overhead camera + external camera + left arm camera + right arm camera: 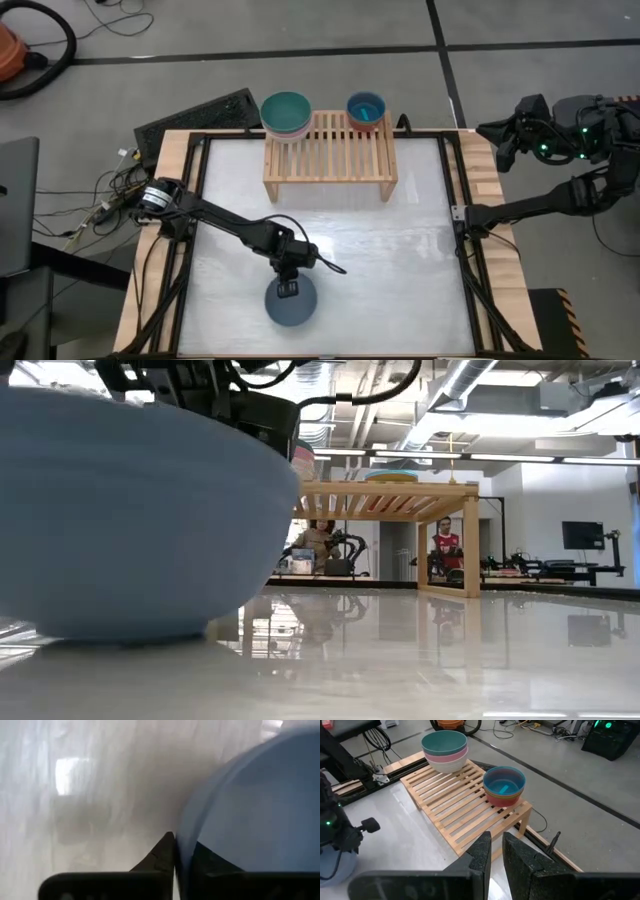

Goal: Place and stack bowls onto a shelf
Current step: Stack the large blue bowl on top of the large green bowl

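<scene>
Slate-blue round plastic bowl [291, 303]: upright on the glossy white surface [400, 260], near its front edge and left of centre, well apart from the shelf.

Left claw [289, 290]: over the bowl's back rim, fingers [159, 856] clamped together on the wall, one outside and one inside.

Low light-wood slatted shelf [330, 160]: stands at the back of the surface, centred.

Stack one, on the shelf's left back corner: teal-green round plastic bowl [444, 743] on top, pink bowl [448, 757] under it, cream bowl [446, 766] at the bottom.

Stack two, on the shelf's right back corner: blue round plastic bowl [504, 780] on top, a lime-green rim [506, 804] showing beneath, red-orange bowl under that.

Right claw [497, 851]: raised off the right side of the surface, beyond its back right corner, fingers close together with a narrow gap, holding nothing.
</scene>
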Robot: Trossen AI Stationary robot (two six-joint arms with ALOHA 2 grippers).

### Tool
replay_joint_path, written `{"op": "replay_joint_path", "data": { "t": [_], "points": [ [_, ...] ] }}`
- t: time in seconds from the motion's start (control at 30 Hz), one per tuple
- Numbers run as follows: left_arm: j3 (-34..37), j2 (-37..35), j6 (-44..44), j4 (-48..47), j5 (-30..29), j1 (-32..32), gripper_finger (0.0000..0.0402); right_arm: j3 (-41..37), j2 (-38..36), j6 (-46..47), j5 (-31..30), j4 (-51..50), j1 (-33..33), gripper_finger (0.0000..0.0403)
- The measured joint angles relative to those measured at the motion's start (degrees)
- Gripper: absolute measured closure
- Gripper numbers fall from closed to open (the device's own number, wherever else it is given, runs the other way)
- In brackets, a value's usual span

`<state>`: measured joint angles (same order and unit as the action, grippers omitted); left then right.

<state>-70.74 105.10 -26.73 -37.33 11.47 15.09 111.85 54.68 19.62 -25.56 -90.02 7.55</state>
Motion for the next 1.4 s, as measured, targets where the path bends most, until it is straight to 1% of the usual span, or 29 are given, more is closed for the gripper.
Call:
{"op": "replay_joint_path", "data": {
  "t": [0.07,0.17,0.23,0.33,0.43,0.6,0.7,0.83,0.9,0.93,1.0,1.1,1.2,1.27,1.33,1.4],
  "points": [
    [-1.3,0.0,-1.5,-3.7,1.0,0.0,0.0399,0.0,0.0,0.0,0.0,0.0,0.0,0.0327],
    [-5.5,-0.1,-2.3,-11.7,3.3,-0.5,0.04,0.0,0.0,0.0,0.0,0.0,0.0,0.0327],
    [-9.4,-0.4,-1.3,-17.1,3.3,-0.9,0.0401,0.0,0.0,-0.1,0.0,0.0,0.0,0.0327],
    [-17.2,-0.5,1.6,-27.4,2.4,-2.3,0.0401,0.0,0.0,-0.4,0.0,0.0,0.0,0.0327],
    [-25.9,-0.6,5.0,-38.7,-1.7,-4.3,0.0401,0.0,0.0,-0.7,0.0,0.0,0.0,0.0327],
    [-40.7,-0.6,5.7,-52.4,-12.7,-10.5,0.0401,0.0,0.0,-0.7,0.0,0.0,0.0,0.0327],
    [-48.4,-0.7,2.7,-52.6,-17.0,-15.4,0.0401,0.0,0.0,-0.7,0.0,0.0,0.0,0.0327],
    [-59.0,-0.6,-1.8,-52.5,-20.3,-22.1,0.0401,0.0,0.0,-0.7,0.0,0.0,0.0,0.0327],
    [-63.5,-0.7,-3.9,-52.8,-23.2,-25.6,0.0401,0.0,0.0,-0.7,0.0,0.0,0.0,0.0327],
    [-64.5,-0.8,-4.7,-52.2,-24.7,-27.4,0.0401,0.0,0.0,-0.7,0.0,0.0,0.0,0.0327],
    [-62.5,-3.4,-6.3,-49.6,-27.0,-31.5,0.0401,0.0,0.0,-0.7,0.0,0.0,0.0,0.0327],
    [-62.6,-5.2,-7.0,-50.0,-31.1,-38.2,0.0401,0.0,0.0,-0.7,-0.1,0.0,0.0,0.0327],
    [-63.9,-5.5,-6.0,-50.0,-33.4,-45.4,0.0401,0.0,0.0,-0.7,-0.1,0.0,0.0,0.0327],
    [-64.2,-5.4,-5.9,-47.1,-32.7,-49.6,0.0401,0.0,0.0,-0.7,-0.2,0.0,0.0,0.0327],
    [-64.2,-5.4,-4.6,-44.0,-29.7,-53.0,0.0402,0.0,0.0,-0.7,-0.3,0.0,0.0,0.0327],
    [-64.2,-5.3,-3.1,-43.1,-26.8,-56.2,0.0401,0.0,0.0,-0.7,-0.3,0.0,0.0,0.0327]
  ]
}}
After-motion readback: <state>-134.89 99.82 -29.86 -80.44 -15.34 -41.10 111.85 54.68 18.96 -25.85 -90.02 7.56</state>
